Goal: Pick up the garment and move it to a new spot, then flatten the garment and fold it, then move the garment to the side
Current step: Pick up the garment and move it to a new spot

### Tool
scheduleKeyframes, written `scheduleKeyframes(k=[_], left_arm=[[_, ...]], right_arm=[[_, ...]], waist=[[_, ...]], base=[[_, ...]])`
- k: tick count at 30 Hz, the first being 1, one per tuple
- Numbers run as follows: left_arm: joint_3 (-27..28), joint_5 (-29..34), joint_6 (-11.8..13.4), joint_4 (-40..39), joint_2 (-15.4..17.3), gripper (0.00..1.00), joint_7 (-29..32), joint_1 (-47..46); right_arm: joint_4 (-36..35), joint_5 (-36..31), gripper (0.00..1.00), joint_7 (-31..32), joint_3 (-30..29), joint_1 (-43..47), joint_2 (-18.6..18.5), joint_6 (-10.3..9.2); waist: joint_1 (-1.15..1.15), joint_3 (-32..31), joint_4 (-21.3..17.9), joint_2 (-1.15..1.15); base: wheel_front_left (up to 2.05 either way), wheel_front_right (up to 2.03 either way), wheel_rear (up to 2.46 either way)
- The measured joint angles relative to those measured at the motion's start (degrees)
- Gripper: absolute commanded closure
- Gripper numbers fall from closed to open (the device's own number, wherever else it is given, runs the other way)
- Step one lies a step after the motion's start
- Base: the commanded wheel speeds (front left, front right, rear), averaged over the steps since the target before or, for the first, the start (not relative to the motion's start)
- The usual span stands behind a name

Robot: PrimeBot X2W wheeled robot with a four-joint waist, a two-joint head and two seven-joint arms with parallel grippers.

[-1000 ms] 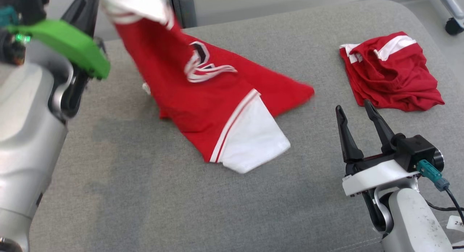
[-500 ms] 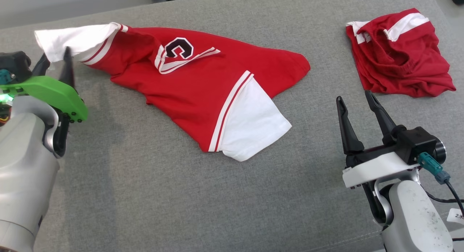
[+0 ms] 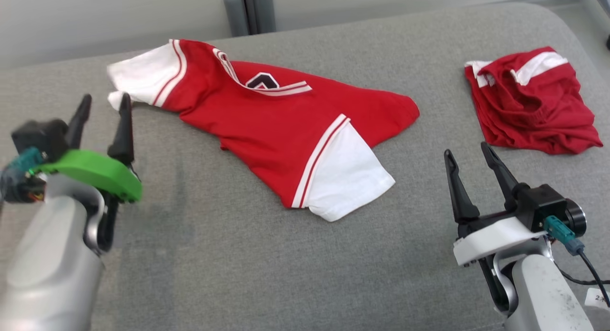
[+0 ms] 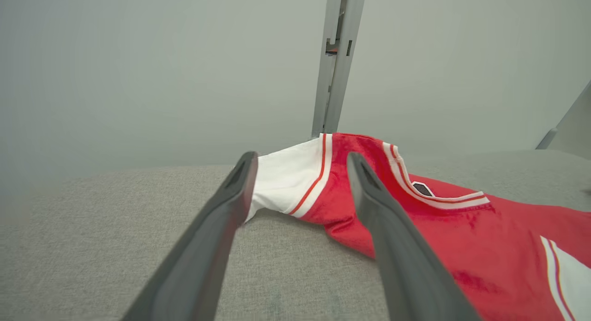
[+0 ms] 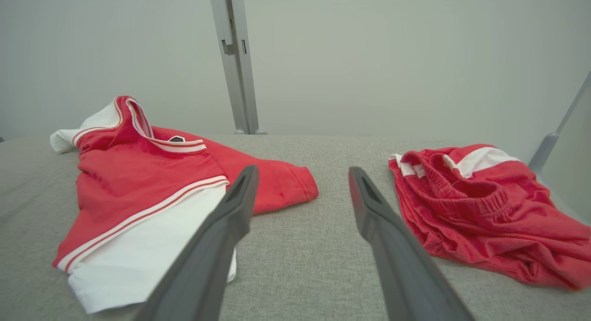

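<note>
Left claw (image 3: 106,98), empty and spread wide, hovers just beside the far white sleeve (image 3: 138,76) of the red jersey (image 3: 281,116). Right claw (image 3: 466,150), equally wide, waits apart from its hem. The jersey lies rumpled on the grey surface (image 3: 214,274); it is likely light and limp, best pinched at the corners.

On the chest of the red garment (image 3: 286,126), just below its striped neckline, sits a dark block-letter patch (image 3: 263,80) edged in white. The folded collar hides its lower half, so the letter cannot be read for certain. Well to the right of the garment and nearer the robot, a small white tag (image 3: 600,296) shows a "2" followed by a cut-off mark.
</note>
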Motion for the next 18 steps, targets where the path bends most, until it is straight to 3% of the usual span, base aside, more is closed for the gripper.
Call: scheduleKeyframes(k=[7,18], left_arm=[[6.4,6.7,0.0,-10.2,-4.9,0.0,0.0,13.9],[14.7,15.0,1.3,-19.9,-12.7,0.0,0.0,30.4]], right_arm=[[1.1,-0.3,0.0,0.0,-0.5,2.9,0.0,0.0],[2.5,0.9,0.0,0.0,-0.1,7.3,0.0,0.0]], waist=[[0.0,-4.4,2.2,0.0],[0.0,-9.9,4.7,0.0]], base=[[0.0,0.0,0.0],[0.0,0.0,0.0]])
